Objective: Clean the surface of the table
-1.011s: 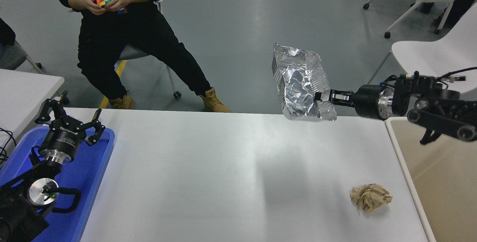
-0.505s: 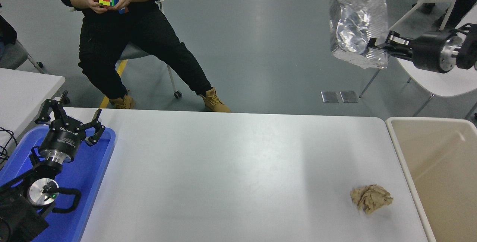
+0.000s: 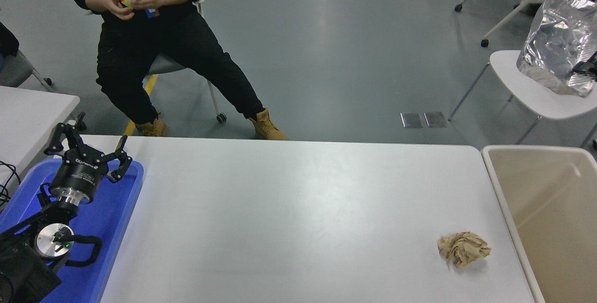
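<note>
The table surface (image 3: 289, 210) is a wide white top. A crumpled brown paper ball (image 3: 463, 248) lies on it near the right front. My right gripper (image 3: 590, 66) shows only as a black tip at the right edge, high above and beyond the table's far right corner. It is shut on a crinkled silver foil bag (image 3: 557, 44), which hangs in the air in front of a white chair. My left gripper (image 3: 86, 151) is open and empty, parked over the blue tray (image 3: 116, 228) at the lower left.
A beige bin (image 3: 550, 210) stands against the table's right edge. A person (image 3: 154, 37) sits at the far left, holding a coloured cube. A white chair (image 3: 536, 93) stands at the far right. A smaller white table's corner (image 3: 32, 107) is at the left.
My right arm has swung up and to the right with the foil bag, from over the table's far edge to the picture's right edge, almost out of view. The left arm has not moved.
</note>
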